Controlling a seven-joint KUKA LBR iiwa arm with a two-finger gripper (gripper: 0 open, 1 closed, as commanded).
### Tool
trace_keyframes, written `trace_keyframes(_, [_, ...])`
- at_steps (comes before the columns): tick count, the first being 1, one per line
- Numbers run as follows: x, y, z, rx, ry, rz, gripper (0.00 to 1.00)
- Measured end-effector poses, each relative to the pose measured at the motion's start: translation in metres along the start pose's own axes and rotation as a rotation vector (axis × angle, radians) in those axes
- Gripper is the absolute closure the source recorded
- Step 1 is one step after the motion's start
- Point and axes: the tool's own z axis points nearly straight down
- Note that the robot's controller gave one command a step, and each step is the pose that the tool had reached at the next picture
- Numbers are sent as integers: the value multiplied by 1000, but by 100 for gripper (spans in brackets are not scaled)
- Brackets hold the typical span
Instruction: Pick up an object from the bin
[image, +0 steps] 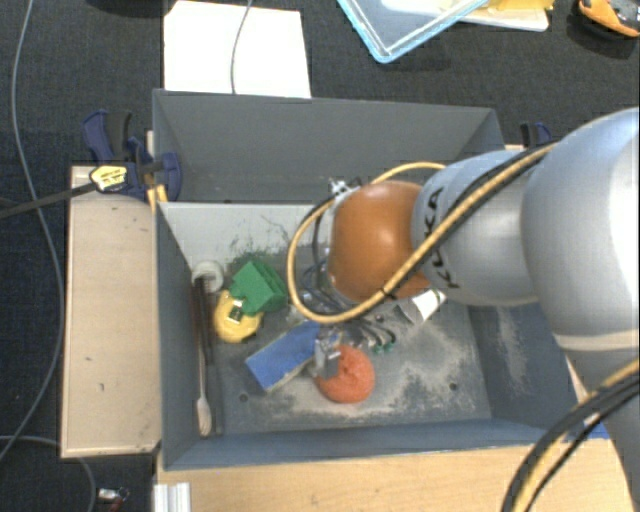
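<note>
Gripper (328, 358) positioned at upper-left edge of orange-red ball (350, 378); open/closed state cannot be determined.
Ball: round, no long axis, no markings. Blue flat block (283, 358) just left of ball, long axis diagonal.

Soft, fairly bright light falls from above into the grey metal bin (330, 140). The arm (560, 230) casts a faint shadow over the bin's middle floor. The orange cover (372, 235) shows a mild sheen.
</note>
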Motion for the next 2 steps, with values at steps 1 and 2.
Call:
trace_keyframes(1, [0,0,0,0,0,1,100])
trace_keyframes(2, [-9,-2,-156,0,-3,55,100])
